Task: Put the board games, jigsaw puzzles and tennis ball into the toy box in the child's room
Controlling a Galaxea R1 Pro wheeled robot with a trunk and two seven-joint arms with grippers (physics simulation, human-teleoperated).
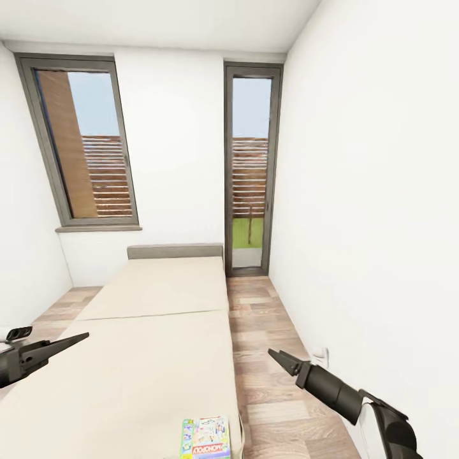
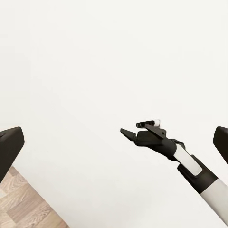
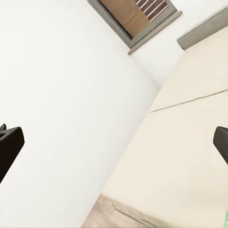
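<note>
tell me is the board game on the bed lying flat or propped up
Lying flat. The board game rests cover-up on the bed near its foot-end corner, printed cover facing the ceiling, nothing under or against it.

board game (image 1: pixel 207 438): lower part cut by head view's bottom edge; only upright red band text legible
bed (image 1: pixel 159 357): near end cropped
left pincer (image 1: pixel 54 347): arm cut at frame edge
right pincer (image 1: pixel 280 361): jaws open

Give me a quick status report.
Left gripper open, right gripper open, both empty. Board game on bed, near corner. Nothing in the way.
</note>
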